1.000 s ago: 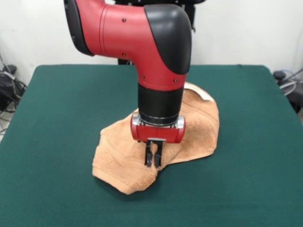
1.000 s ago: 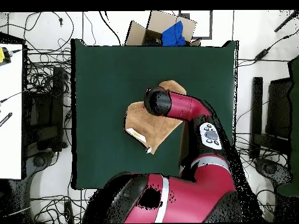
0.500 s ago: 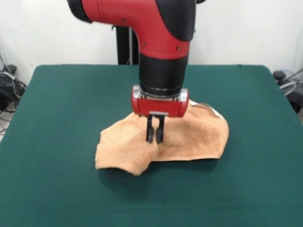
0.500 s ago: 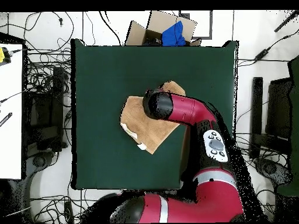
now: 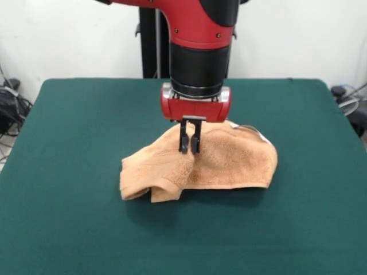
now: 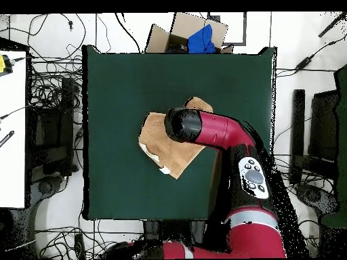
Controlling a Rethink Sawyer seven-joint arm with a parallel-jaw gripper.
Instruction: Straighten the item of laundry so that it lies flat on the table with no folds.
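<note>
Currently end effector point(image 5: 188, 148) nearly closed, fingers pinching raised fold of towel point(image 5: 229, 163) near desk point(image 5: 69, 126) centre. Towel bunched, near-left corner curled under. Flattening incomplete: folds remain, spreading still required.

Red arm point(image 5: 198, 34) vertical, gripper point(image 5: 189, 148) downward, its tips pressed together

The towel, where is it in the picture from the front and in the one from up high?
Front view: the towel lies rumpled at the middle of the green table, just under the gripper.
Overhead view: the towel sits near the table's middle, partly hidden by the red arm.
Shared landmark: the white tags on the towel's edge.
</note>
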